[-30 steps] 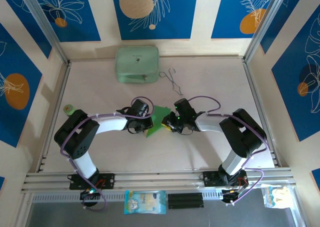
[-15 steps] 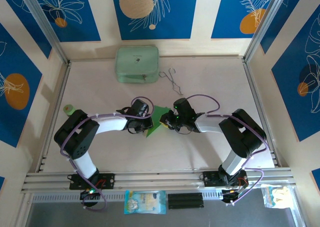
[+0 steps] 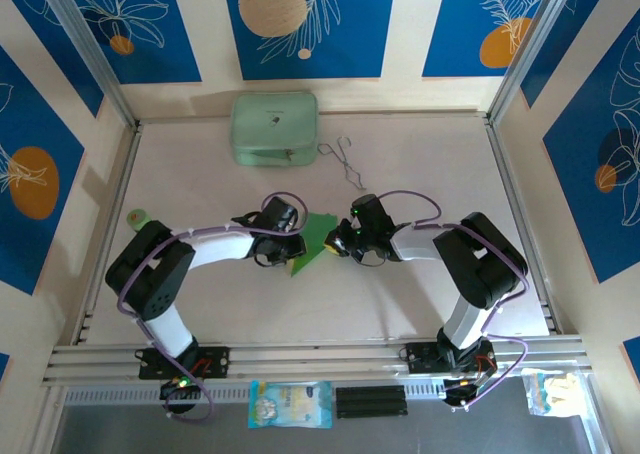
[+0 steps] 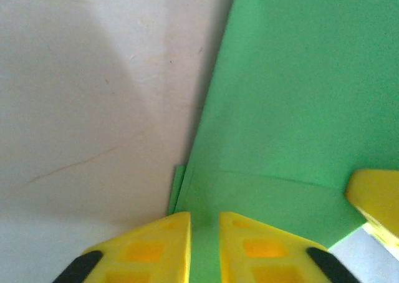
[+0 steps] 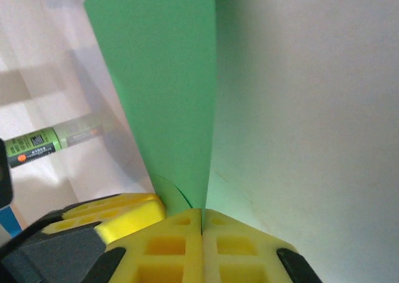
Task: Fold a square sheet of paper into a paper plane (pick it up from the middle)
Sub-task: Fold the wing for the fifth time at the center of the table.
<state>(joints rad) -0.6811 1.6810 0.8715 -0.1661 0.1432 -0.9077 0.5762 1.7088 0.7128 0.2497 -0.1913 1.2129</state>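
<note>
The square sheet of paper (image 3: 318, 236), bright green and folded into a pointed, layered wedge, lies mid-table between both grippers. My left gripper (image 3: 298, 246) is at its left side. In the left wrist view the yellow fingertips (image 4: 204, 217) stand a narrow gap apart over the folded paper (image 4: 293, 96), and green shows through the gap. My right gripper (image 3: 338, 242) is at the paper's right side. Its jaws (image 5: 202, 213) are shut, with the raised edge of the paper (image 5: 168, 96) running into their seam. One right finger (image 4: 377, 199) shows close beside the left gripper.
A pale mint case (image 3: 275, 127) sits at the back, with thin wire tongs (image 3: 345, 162) to its right. A small green marker (image 3: 138, 217) lies at the table's left edge. Two packets (image 3: 290, 404) (image 3: 550, 392) lie in front of the arm bases.
The right jaws have closed onto the paper's edge and the right wrist has shifted slightly. The left jaws have parted a little. The paper has stayed in place.
</note>
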